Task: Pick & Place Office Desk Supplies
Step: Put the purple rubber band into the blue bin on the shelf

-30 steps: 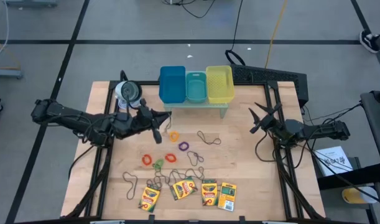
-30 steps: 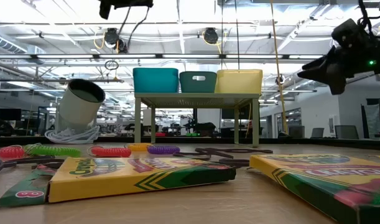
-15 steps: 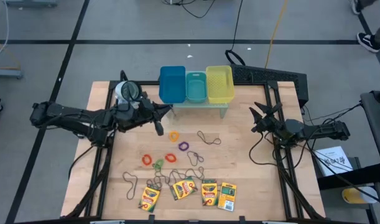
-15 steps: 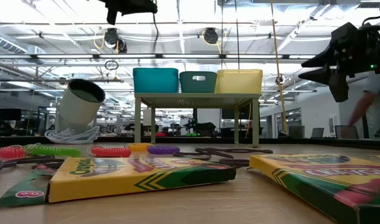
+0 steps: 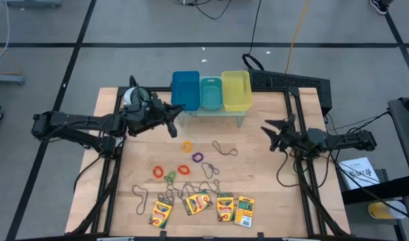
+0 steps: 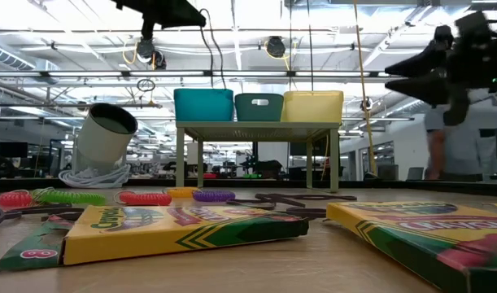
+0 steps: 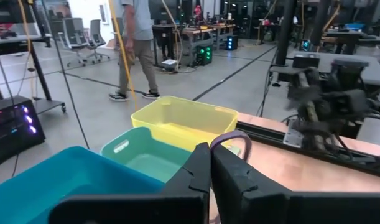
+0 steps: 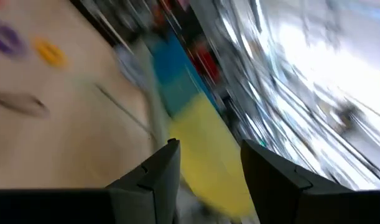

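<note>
Left gripper (image 7: 209, 163) pinches a purple band (image 7: 230, 138) arching upward; right gripper (image 8: 205, 155) open, empty

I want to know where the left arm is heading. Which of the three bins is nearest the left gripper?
The blue bin, at the row's left end; the left gripper is beside it, while the teal and yellow bins sit farther right.

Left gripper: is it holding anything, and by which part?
Yes. The left gripper, shut near the blue bin, pinches a thin wiry loop by its lower end; the rest arcs above the fingertips.
</note>
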Robot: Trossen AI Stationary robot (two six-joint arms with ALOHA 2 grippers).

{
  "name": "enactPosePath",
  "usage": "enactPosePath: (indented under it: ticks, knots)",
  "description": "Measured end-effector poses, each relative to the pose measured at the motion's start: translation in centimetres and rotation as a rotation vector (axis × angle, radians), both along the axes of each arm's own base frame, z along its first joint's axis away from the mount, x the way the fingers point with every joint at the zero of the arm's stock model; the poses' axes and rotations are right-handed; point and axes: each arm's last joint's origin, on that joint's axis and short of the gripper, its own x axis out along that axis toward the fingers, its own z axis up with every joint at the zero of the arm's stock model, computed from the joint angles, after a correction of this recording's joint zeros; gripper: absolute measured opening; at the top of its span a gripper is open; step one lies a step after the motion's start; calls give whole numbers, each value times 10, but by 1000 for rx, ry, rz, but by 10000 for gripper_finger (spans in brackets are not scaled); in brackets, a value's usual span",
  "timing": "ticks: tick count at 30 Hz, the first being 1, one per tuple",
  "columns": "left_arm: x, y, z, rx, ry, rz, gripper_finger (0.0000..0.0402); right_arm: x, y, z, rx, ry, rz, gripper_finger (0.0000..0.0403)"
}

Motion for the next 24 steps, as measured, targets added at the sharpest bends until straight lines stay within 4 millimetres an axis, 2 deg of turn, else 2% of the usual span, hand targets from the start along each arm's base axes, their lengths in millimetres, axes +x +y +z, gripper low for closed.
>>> enactPosePath:
  ticks: [3,6,9,17,24]
  knots:
    - [0,3,0,-3,-3,15,24,2,5,0,19,-15,192,160]
    - [-1,8,0,-1,-5,36,30,2,8,4,47,-56,282,160]
    - [-2,14,3,1,-37,60,31,2,8,5,103,-80,313,160]
    - [-5,24,24,73,-222,106,6,2,9,5,109,-81,323,160]
    - [-11,43,28,113,-260,192,32,2,9,5,109,-81,323,160]
